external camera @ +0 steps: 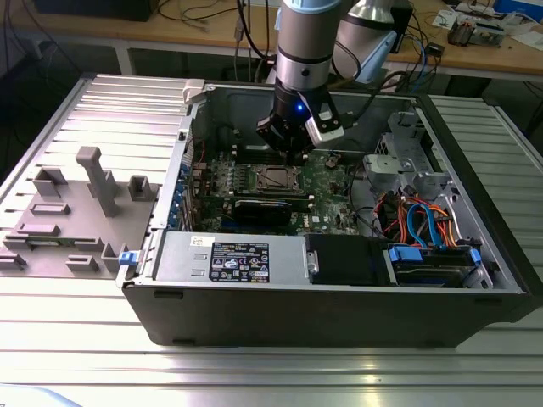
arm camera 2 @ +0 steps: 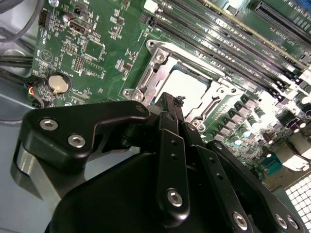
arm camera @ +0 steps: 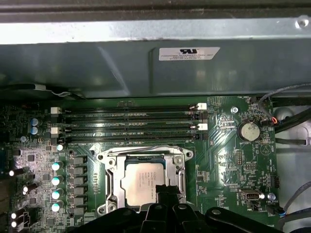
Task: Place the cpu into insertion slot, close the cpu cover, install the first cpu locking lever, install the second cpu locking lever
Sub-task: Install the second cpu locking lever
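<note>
The end effector (arm camera 2: 177,104) is smooth black metal with shiny silver screws. Just beside its tip, the cpu (arm camera: 142,183) has a dull grey metal top. The cpu cover (arm camera: 112,175) around it is shiny silver metal. The circuit board (arm camera: 228,150) is glossy green.

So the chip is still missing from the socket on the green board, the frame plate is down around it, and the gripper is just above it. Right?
Not quite. The chip already sits in the socket, as both wrist views show. The rest holds: the frame plate lies down around it on the green board, and the gripper hangs just above it.
</note>
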Action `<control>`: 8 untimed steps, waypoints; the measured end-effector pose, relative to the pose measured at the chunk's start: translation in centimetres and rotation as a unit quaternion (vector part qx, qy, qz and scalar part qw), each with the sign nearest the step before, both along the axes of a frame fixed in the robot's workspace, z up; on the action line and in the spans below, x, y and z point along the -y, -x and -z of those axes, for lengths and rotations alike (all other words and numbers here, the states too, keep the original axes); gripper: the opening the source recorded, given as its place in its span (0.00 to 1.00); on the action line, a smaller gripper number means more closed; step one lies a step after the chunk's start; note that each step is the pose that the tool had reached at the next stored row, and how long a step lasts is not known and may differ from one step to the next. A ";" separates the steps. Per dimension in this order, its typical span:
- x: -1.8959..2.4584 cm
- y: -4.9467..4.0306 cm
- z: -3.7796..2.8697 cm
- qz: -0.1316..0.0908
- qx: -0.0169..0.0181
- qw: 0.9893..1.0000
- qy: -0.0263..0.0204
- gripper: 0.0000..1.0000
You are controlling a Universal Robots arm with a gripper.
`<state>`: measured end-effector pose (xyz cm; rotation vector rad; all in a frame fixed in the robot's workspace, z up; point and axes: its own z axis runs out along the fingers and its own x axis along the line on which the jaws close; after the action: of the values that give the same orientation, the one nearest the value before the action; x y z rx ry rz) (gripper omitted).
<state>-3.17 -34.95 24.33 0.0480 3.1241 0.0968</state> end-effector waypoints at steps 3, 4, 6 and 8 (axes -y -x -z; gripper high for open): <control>0.46 0.00 0.04 0.000 0.000 1.000 0.000 0.11; 0.71 0.00 0.07 0.000 0.000 1.000 0.000 0.11; 0.98 0.00 0.14 0.000 0.000 1.000 0.000 0.11; 1.23 0.00 0.21 -0.001 0.000 1.000 0.000 0.11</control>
<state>-3.17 -36.18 24.12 0.0455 3.1242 0.0961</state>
